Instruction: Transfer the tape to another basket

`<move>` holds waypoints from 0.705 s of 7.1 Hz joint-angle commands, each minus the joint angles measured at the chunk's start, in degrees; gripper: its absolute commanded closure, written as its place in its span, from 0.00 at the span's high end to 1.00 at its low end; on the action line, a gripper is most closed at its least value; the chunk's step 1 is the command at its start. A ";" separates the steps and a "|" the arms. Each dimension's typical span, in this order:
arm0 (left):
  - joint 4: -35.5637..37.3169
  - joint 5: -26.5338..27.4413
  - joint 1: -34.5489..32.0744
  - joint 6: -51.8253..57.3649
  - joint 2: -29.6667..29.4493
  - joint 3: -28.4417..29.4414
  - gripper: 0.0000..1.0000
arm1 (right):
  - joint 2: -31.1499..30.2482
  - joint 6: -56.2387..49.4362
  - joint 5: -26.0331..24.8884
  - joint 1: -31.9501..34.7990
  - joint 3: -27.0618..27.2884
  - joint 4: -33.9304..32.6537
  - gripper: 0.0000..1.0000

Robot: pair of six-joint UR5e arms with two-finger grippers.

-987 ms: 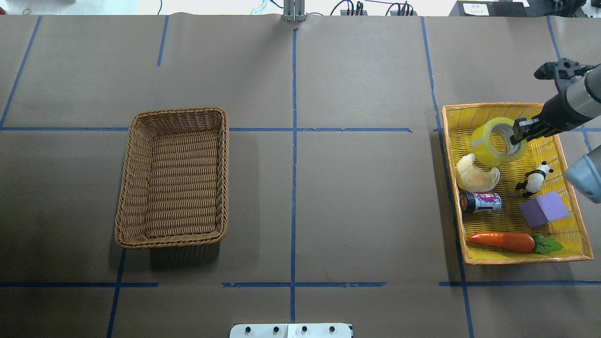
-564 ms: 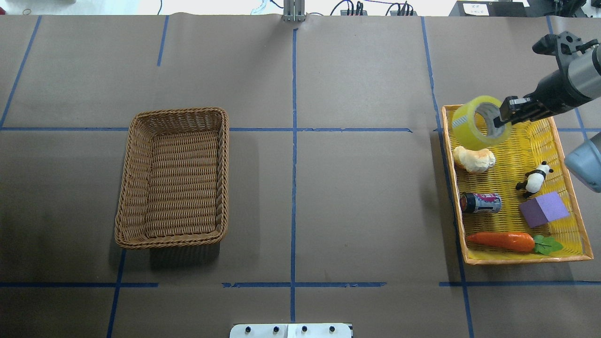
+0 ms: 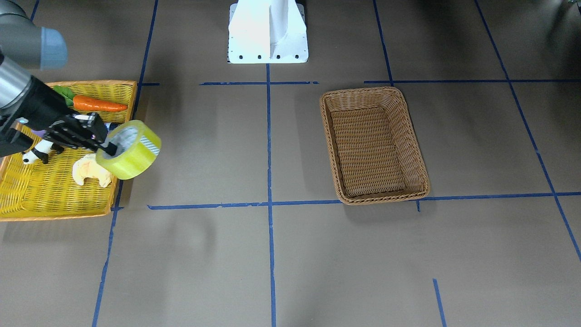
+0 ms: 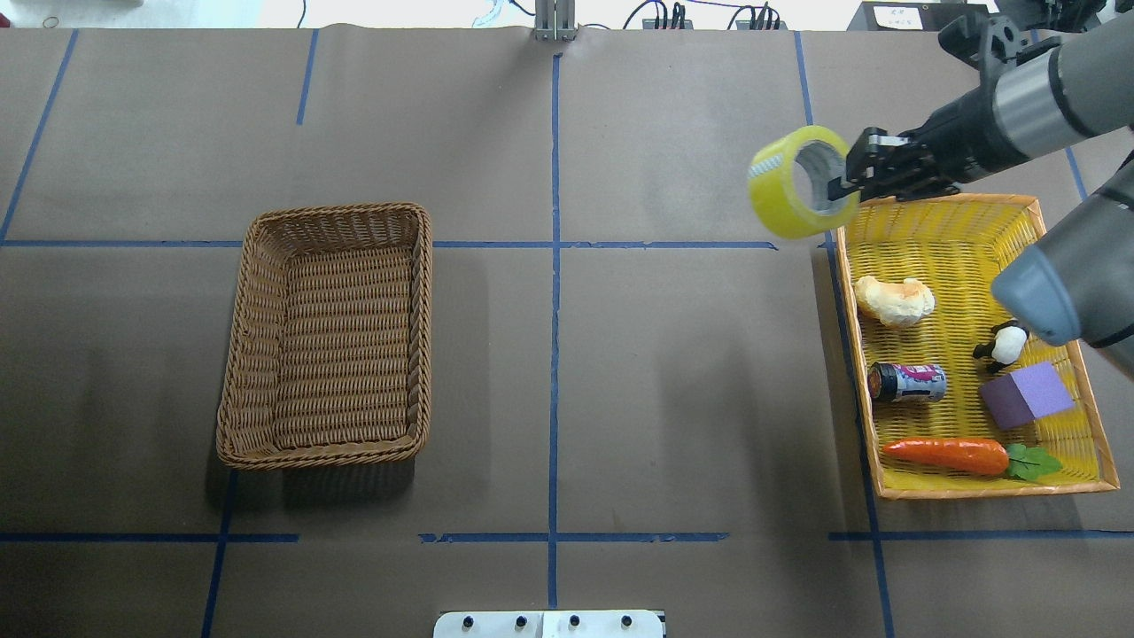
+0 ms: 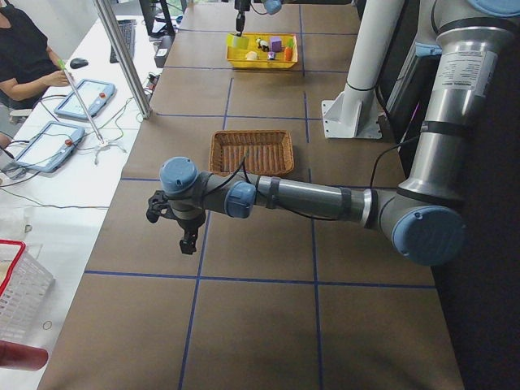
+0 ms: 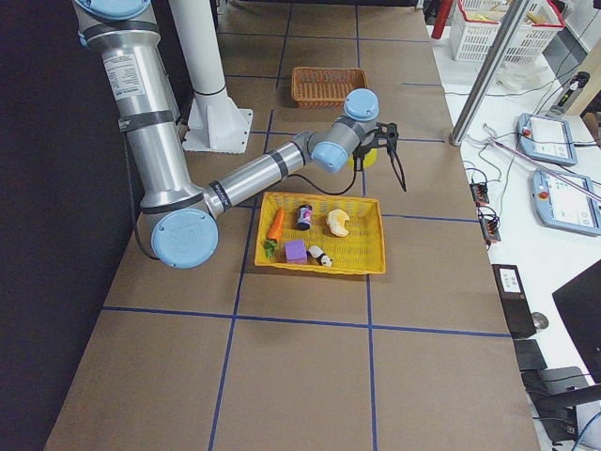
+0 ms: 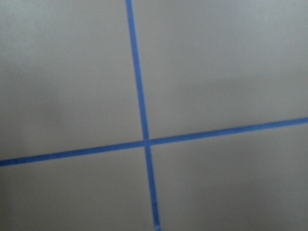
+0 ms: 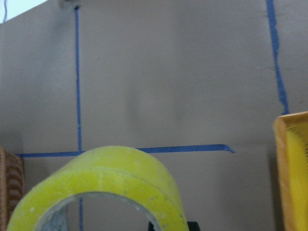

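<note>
The tape (image 4: pixel 791 190), a yellow-green roll with a grey-white core, hangs in the air on my right gripper (image 4: pixel 837 186). The gripper is shut on the roll's wall, with one finger inside the core. The roll is just past the far left corner of the yellow tray (image 4: pixel 939 200), above the table. It also shows in the front view (image 3: pixel 136 156) and fills the bottom of the right wrist view (image 8: pixel 110 178). The brown wicker basket (image 4: pixel 337 211) stands empty far to the left. My left gripper (image 5: pixel 188 240) shows only in the exterior left view, above bare table; it is wide open.
The yellow tray holds a croissant (image 4: pixel 895 299), a toy panda (image 4: pixel 1001 344), a can (image 4: pixel 908 382), a purple block (image 4: pixel 1028 394) and a carrot (image 4: pixel 948 454). Blue tape lines (image 4: pixel 555 266) cross the brown table between tray and basket. The robot's white base (image 3: pixel 268 32) stands at the table's near edge.
My right gripper has lifted the tape out of the yellow tray and carried it up and to the left, past the tray's corner. The croissant shifted when the roll left it.
</note>
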 commanded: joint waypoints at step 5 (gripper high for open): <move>-51.69 -4.00 16.63 -68.88 -1.56 -0.98 1.00 | 0.64 32.49 -16.84 -13.87 0.04 31.08 0.01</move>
